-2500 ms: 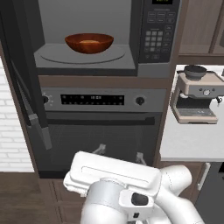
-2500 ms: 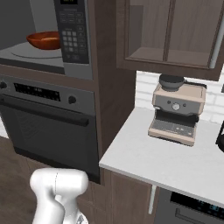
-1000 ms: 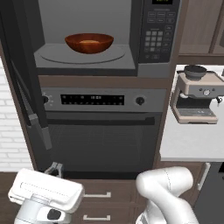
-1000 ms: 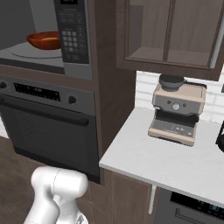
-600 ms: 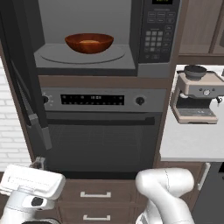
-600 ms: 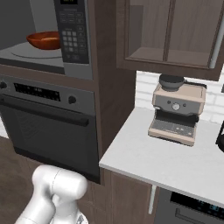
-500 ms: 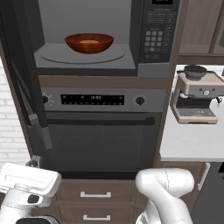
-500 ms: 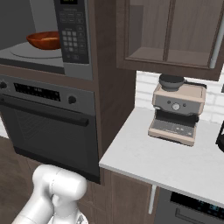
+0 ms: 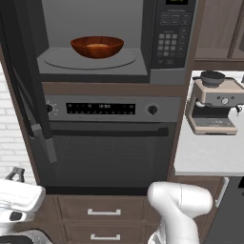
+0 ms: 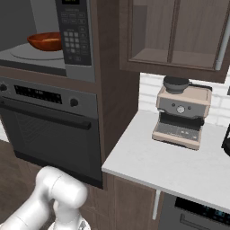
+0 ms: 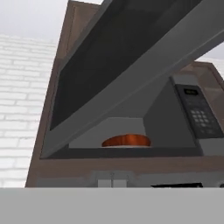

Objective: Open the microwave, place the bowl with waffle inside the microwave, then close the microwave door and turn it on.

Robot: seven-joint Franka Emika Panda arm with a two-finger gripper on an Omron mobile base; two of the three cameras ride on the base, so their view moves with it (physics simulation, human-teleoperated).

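One bowl (image 9: 97,46) is seen resting on the round glass turntable (image 9: 90,60) inside the microwave (image 9: 114,40), roughly centred in the cavity. A tan waffle (image 9: 97,45) is just visible inside the bowl. The microwave door (image 9: 28,90) is swung wide open to the left, its edge seen end-on in the left base view and as a broad dark panel in the hand view. The keypad (image 9: 172,37) is located to the right of the cavity. The gripper (image 9: 17,174) is found low at the left, below the open door, clenched and grasping nothing. An oven (image 9: 107,143) is mounted under the microwave. A coffee machine (image 10: 182,117) stands on the white counter (image 10: 179,166) at the right.
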